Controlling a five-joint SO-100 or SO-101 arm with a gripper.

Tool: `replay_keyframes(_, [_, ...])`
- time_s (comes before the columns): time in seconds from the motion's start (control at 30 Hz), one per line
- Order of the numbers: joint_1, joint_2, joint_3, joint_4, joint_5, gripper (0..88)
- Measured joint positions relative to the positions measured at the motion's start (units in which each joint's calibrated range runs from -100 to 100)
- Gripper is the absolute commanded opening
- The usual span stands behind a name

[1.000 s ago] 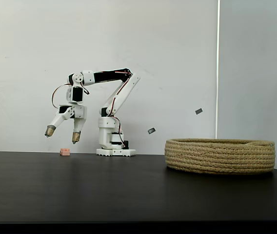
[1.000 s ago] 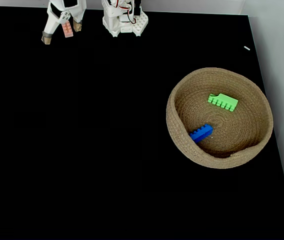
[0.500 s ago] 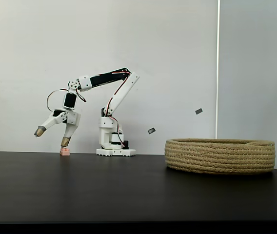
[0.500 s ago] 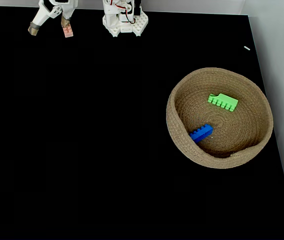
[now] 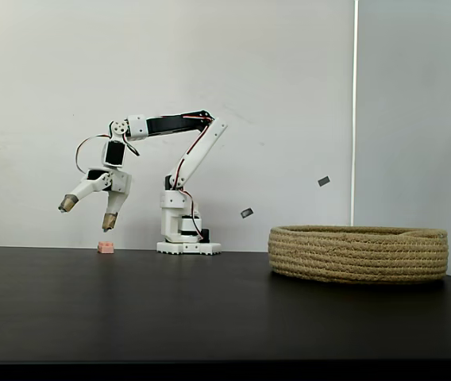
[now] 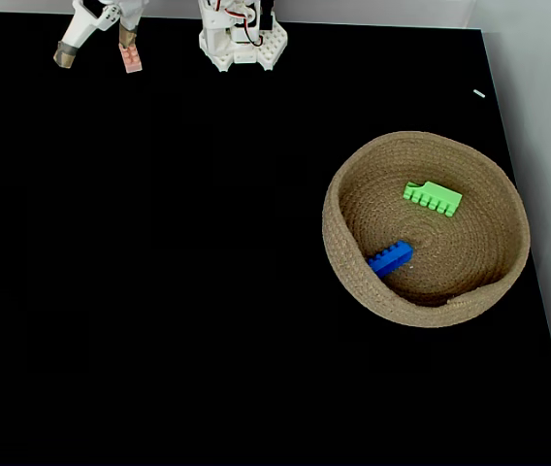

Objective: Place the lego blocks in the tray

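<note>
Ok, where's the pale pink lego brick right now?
The pale pink lego brick lies on the black table, left of the arm's white base in the side-on fixed view, just below the open gripper.

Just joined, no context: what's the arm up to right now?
It is sorting lego bricks into the rope basket. The green brick and blue brick already lie inside. The pink brick sits on the table near the base, and the open pincer hangs above it, not touching.

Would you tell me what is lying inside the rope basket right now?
Inside the basket lie the green brick and blue brick; the near wall hides some floor.
</note>
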Motion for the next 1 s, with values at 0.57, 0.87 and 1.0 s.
replay_keyframes(0.57, [2.1, -12.9, 18.4, -4.7, -0.1, 47.1])
replay_keyframes(0.87, [8.0, -13.5, 19.8, -5.9, 2.4, 45.7])
replay_keyframes(1.0, [9.4, -12.7, 21.6, -9.7, 2.6, 43.8])
